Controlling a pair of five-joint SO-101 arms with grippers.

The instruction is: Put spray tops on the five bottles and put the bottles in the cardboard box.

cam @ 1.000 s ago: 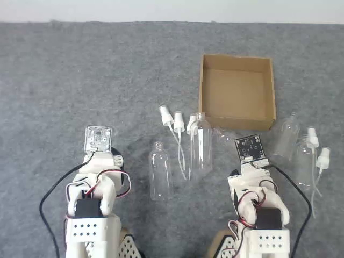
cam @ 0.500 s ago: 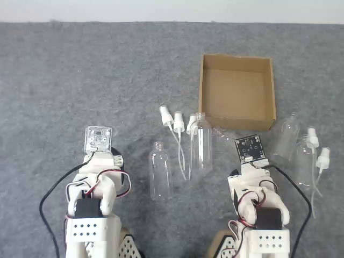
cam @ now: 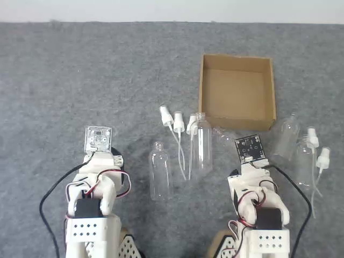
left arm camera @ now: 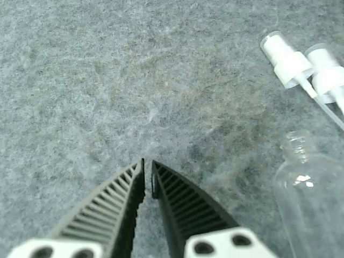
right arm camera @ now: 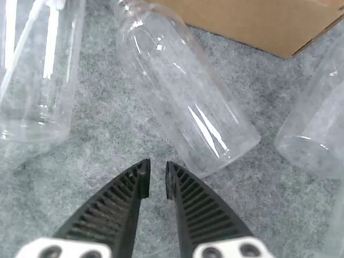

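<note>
The left fingers [left arm camera: 121, 196] and right fingers [right arm camera: 115, 207] are nearly closed, holding nothing; a bottle [right arm camera: 185, 97] lies just beside the cardboard box [cam: 237, 122].

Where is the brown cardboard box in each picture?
High view: open brown cardboard box, upper half, right of centre.
Right wrist view: its wall just beyond the lying clear bottle.
Left wrist view: faces white spray tops instead.
Landmark: that bottle, near the box's front wall.
</note>
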